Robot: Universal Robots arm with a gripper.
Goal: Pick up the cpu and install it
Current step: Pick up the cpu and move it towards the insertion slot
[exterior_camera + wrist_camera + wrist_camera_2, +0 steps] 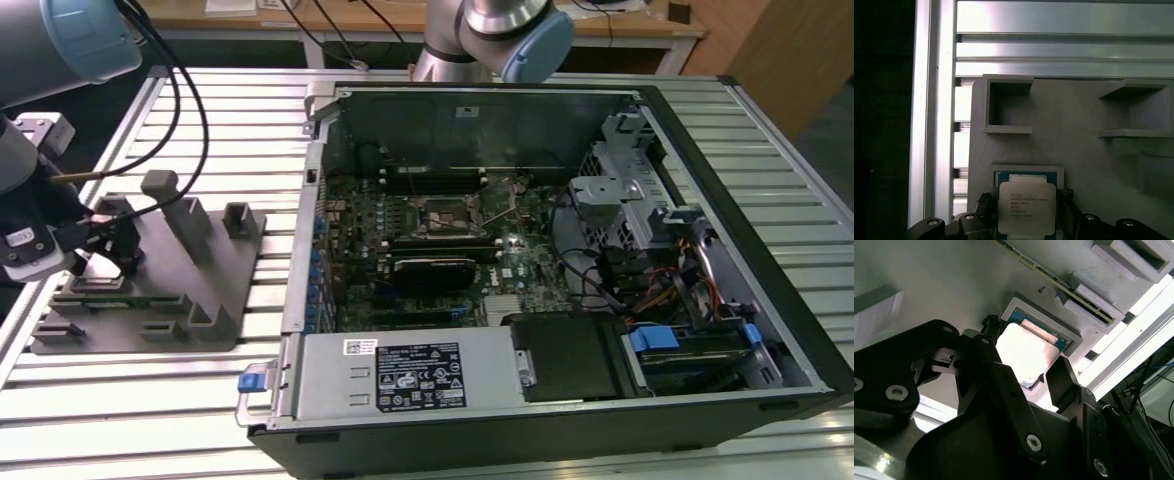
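The cpu [1027, 210], a small square chip with a silvery top, lies at its square recess in the grey tray [1079, 130]. In the second wrist view the cpu [1021, 352] sits between my two black fingers. My gripper [1026, 200] is open around the cpu, one fingertip [993, 330] beside one edge and the other [1056, 377] beside the opposite edge. In the exterior view my gripper [118, 248] is low over the grey tray [200, 300] at the exterior view's left. The motherboard's empty socket [441, 216] lies inside the open computer case [747, 300].
Upright posts [167, 200] stand on the tray close to my gripper. Black cables [180, 90] hang from the arm above it. Inside the case are a black ribbed module [434, 270], a power supply [400, 375] and a drive cage [621, 200]. The table [174, 420] is slatted metal.
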